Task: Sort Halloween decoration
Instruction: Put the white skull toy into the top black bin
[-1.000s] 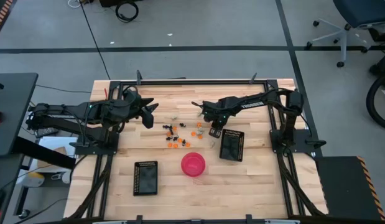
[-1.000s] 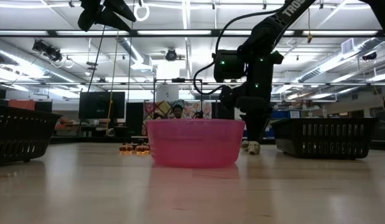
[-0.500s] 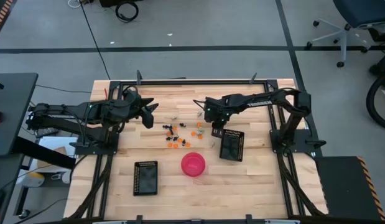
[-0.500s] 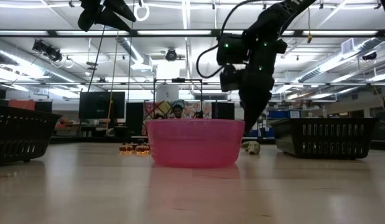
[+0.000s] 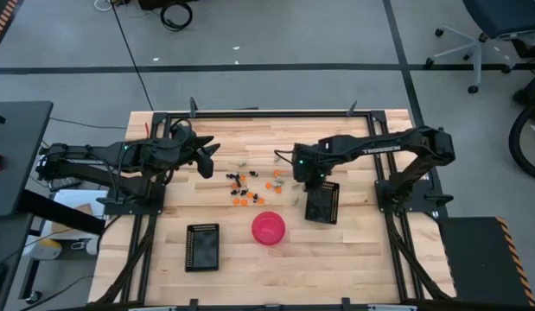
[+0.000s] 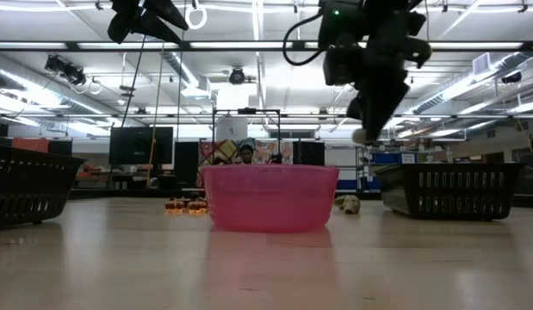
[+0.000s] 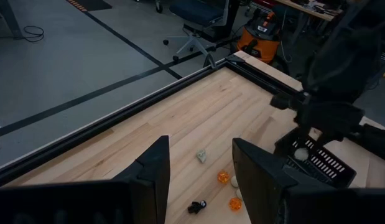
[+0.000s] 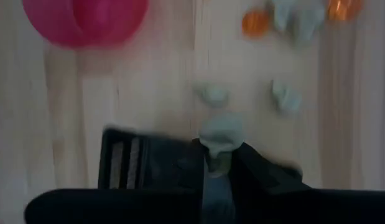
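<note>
My right pincer [image 6: 366, 131] is clamped on a pale whitish-green piece [image 8: 221, 132], raised above the table [image 5: 353, 233] over the far edge of the black grid tray [image 5: 321, 202] beside the pink bowl [image 5: 268, 228]. Beyond the bowl lie the scattered orange, black and pale pieces [image 5: 245, 184]. Farther left of them, my left pincer [image 5: 208, 158] hangs with fingers apart, empty.

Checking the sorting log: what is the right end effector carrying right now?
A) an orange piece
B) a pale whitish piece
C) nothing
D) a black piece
B: the right end effector pinches a pale whitish piece at its tips, raised near the right black tray.
</note>
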